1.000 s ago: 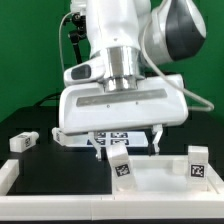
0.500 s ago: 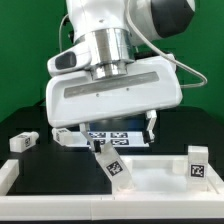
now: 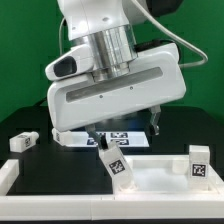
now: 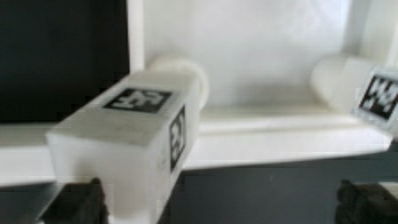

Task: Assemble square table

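Note:
The white square table top (image 3: pixel 160 182) lies at the front right; in the wrist view (image 4: pixel 249 60) it fills the middle. A white tagged leg (image 3: pixel 114 165) leans tilted at its near corner and looms large in the wrist view (image 4: pixel 134 130). A second leg (image 3: pixel 199 162) stands on the top's right side and also shows in the wrist view (image 4: pixel 365 90). A third leg (image 3: pixel 22 142) lies on the black table at the left. My gripper (image 3: pixel 128 138) hangs tilted over the top, jaws wide open. One finger (image 4: pixel 75 200) is right beside the tilted leg, the other (image 4: pixel 365 200) is far from it.
The marker board (image 3: pixel 120 135) lies behind the gripper, partly hidden by it. A low white border rail (image 3: pixel 8 172) runs along the front left. The black table surface lies between the lying leg and the table top.
The arm has risen a little and tilted. The near leg, leaning slightly a second ago, now leans more with its top toward the left. The jaws stayed open.

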`<action>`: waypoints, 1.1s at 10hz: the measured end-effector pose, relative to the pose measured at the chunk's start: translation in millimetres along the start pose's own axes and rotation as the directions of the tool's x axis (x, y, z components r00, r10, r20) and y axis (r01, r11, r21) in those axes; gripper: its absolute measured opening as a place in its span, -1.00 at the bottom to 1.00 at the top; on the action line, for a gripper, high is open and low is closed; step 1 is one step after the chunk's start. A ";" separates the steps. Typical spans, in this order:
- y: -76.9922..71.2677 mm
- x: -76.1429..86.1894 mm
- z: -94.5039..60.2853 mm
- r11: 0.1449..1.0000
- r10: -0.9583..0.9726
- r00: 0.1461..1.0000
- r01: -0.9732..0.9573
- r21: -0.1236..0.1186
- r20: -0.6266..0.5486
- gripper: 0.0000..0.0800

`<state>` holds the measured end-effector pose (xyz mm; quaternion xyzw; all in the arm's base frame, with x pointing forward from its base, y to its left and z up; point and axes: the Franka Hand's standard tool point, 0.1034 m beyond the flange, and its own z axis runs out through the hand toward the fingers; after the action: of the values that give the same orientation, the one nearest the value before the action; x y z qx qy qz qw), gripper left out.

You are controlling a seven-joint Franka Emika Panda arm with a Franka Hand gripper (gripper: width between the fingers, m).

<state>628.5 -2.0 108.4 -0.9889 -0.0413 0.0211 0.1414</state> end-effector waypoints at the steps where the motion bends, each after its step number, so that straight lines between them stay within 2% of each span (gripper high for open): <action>1: 2.6 -2.3 -1.0 1.000 -0.005 0.999 0.005 0.011 0.047 0.62; 4: 19.6 -8.3 -1.4 1.000 0.011 0.999 -0.011 -0.001 0.034 0.62; 7: 20.9 -5.0 -1.4 1.000 0.012 1.000 -0.012 -0.007 0.018 0.62; 11: 20.7 -6.3 0.2 1.000 0.026 0.999 -0.026 -0.003 0.027 0.62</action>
<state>623.8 -22.3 102.6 -0.9891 -0.0305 0.0362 0.1392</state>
